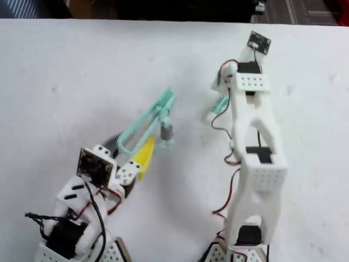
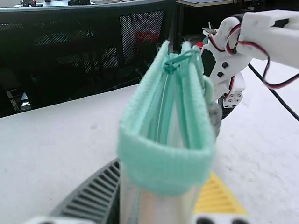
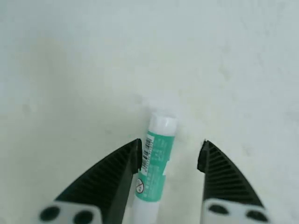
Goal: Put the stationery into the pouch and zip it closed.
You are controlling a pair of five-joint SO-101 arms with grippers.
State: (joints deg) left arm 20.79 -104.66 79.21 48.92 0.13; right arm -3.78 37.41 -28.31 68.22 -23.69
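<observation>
White counter [image 1: 82,71]: left pincer [image 1: 131,147] pinches a mint fabric pouch [image 2: 163,140]; near it, right pincer [image 3: 170,148], spread, straddles a green-and-white tube [image 3: 156,163], which it likely needs to grip next.

Print stands on the stick [image 3: 156,161], which lies at about 1 o'clock from the table's middle in the high view. Its green label bears a barcode [image 3: 148,148] near the white cap and a small round sign [image 3: 139,185] farther from it. The fine lettering is too small to read.
</observation>
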